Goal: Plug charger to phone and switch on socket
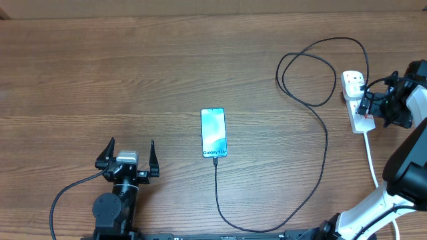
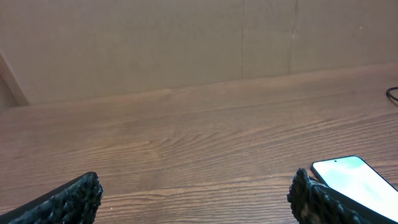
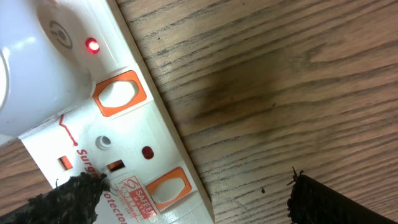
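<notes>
The phone (image 1: 213,132) lies screen up in the middle of the table, and its corner shows in the left wrist view (image 2: 359,184). The thin black charger cable (image 1: 325,153) meets the phone's near edge, runs toward me, then loops right and up to the white socket strip (image 1: 354,85) at the far right. My right gripper (image 1: 364,105) hovers open over the strip. Close up, the strip (image 3: 134,134) shows two orange-framed switches and a lit red lamp (image 3: 92,45), with my right gripper (image 3: 189,186) spread over its lower edge. My left gripper (image 1: 127,155) is open and empty, left of the phone.
A white adapter body (image 3: 31,62) sits plugged in at the strip's upper end. The strip's thick white cord (image 1: 371,157) trails down toward the right arm's base. A brown wall (image 2: 155,43) rises behind the table's far edge.
</notes>
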